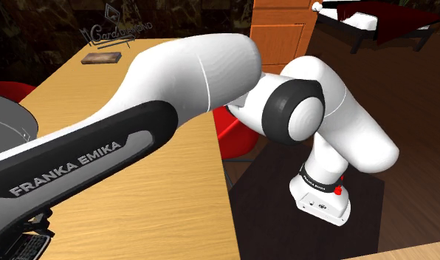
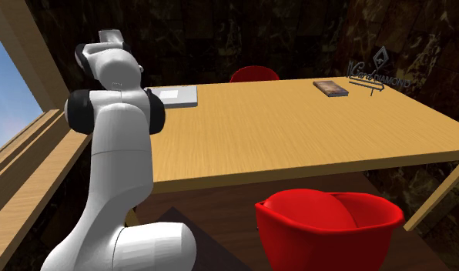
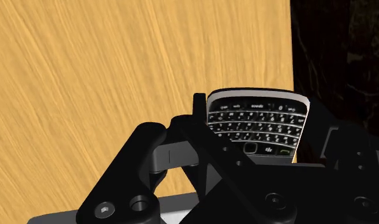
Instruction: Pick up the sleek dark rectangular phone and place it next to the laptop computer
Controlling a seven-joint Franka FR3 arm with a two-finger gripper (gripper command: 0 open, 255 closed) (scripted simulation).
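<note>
Phone [image 3: 257,127] sits clasped between the 2 black fingers of the gripper [image 3: 258,108], which press on its 2 long edges, so the pick-up looks done. It seems to hang clear of the table [image 2: 297,131] and not rest on it. What remains, by my judgement, is the short carry, the set-down beside the laptop [image 2: 178,94] and the release.

In the second exterior view the laptop lies at about 10 o'clock on the tabletop, just behind the arm's elbow, so the hand is probably near its goal. A pale grey strip beneath the gripper body in the wrist view may be the laptop's edge; I cannot tell.

The phone is a slim dark rectangle with rounded corners, a light rim, and rows of small glossy keys with white lettering. The laptop is a flat, plain grey-white slab. The table is warm yellow wood with fine streaked grain and a straight edge. At about 2 o'clock on it lie a thin brown slab [image 2: 330,88] and a wire sign [image 2: 378,73]. A smooth red chair [image 2: 328,223] stands at 5 o'clock.
</note>
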